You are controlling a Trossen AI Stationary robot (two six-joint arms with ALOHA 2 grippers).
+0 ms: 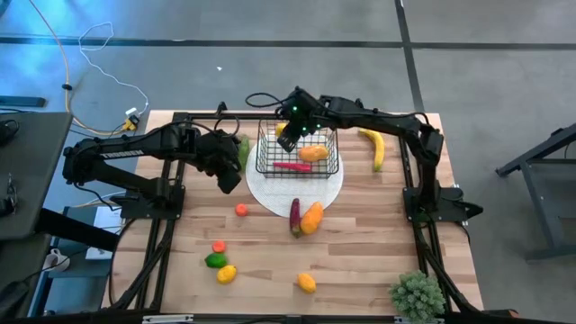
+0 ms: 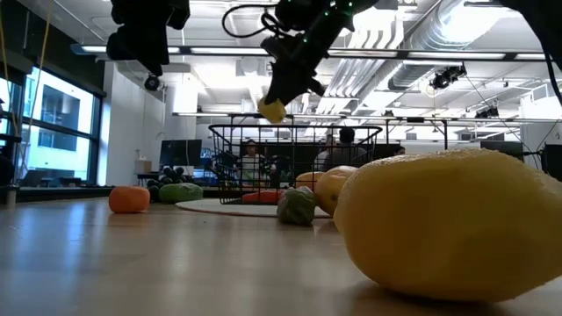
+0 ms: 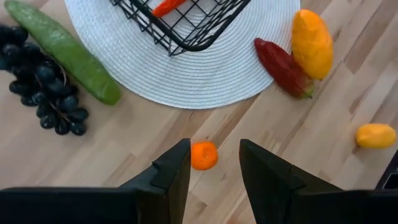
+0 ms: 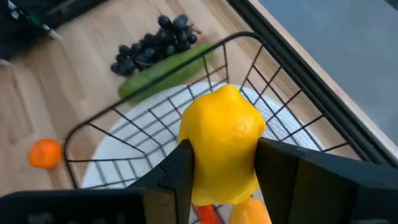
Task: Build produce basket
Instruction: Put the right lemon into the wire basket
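The right gripper point(image 4: 217, 171), fingers clenched on a round yellow toy lemon point(image 4: 222, 143), hangs directly above the small black wire-mesh basket point(image 1: 298, 153), which stands on a flat white round mat point(image 1: 261, 191) near the bench's far edge. The lemon sits over the open top, so release likely drops it straight in. The left gripper point(image 3: 214, 171), fingers released and empty, waits above a small orange fruit point(image 3: 204, 155).

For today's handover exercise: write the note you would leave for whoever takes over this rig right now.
Right gripper is shut on a lemon, above the wire basket.
Left gripper is open, empty, above a small orange piece.
Done: an orange piece and a red piece lie in the basket.
Left: drop the lemon; collect the banana, grapes, cucumber and the rest.
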